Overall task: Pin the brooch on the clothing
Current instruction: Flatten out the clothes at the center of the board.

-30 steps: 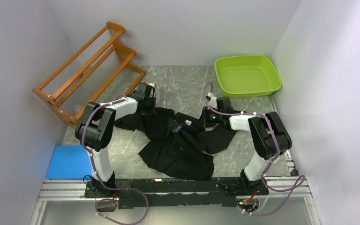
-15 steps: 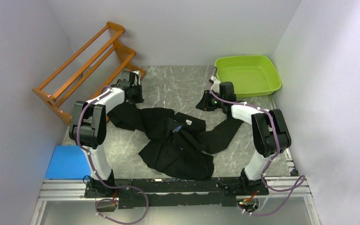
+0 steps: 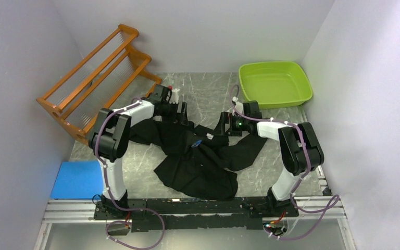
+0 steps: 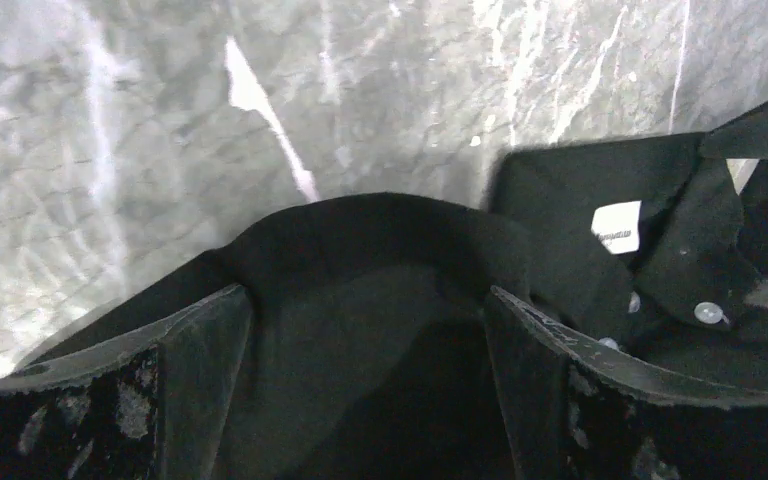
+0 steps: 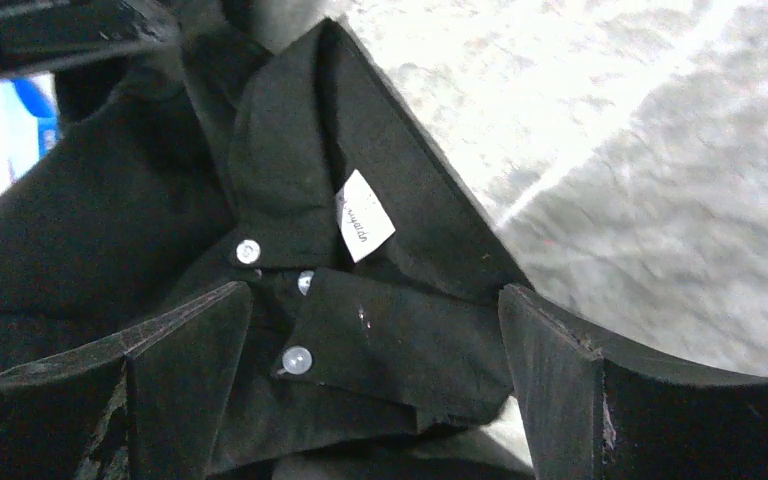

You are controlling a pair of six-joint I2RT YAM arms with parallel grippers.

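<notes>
Swung left claw (image 4: pixel 368 300) back from the rack side at 10 o'clock to the far edge of the shirt (image 3: pixel 198 166), and drew right claw (image 5: pixel 375 300) in from 1 o'clock, over the last half second; let both go from pinched to wide. Straddles a loose fold on the left, touching or just clear, cannot tell. Frames the collar (image 5: pixel 290 140), white label (image 5: pixel 364 228) and pale buttons (image 5: pixel 297 359) on the right, gripping nothing. Leaves shirt bunched mid-bench, trailing toward 6 o'clock, one sleeve toward 3. Cannot pick out the brooch for sure: only a small blue speck (image 3: pixel 198 141) beside the label in the top view, too small to name.

Looks like spreading, ahead of any pinning. To do it well:
- Take single layers only, at shoulder or sleeve hem rather than a thick fold.
- Pull toward 10 and 2 together, low over the bench (image 3: pixel 203 91), to lay the front panel flat and taut near the collar.
- Let go only once settled.
- Keep the buttoned front up.

Mind the rack (image 3: pixel 135 54) close at 10 o'clock, tub (image 3: pixel 275 83) at 1, blue pad (image 3: pixel 75 179) at 8, walls tight either side. Best open room at 12, between rack and tub, and at 4 beside the right arm's base.
</notes>
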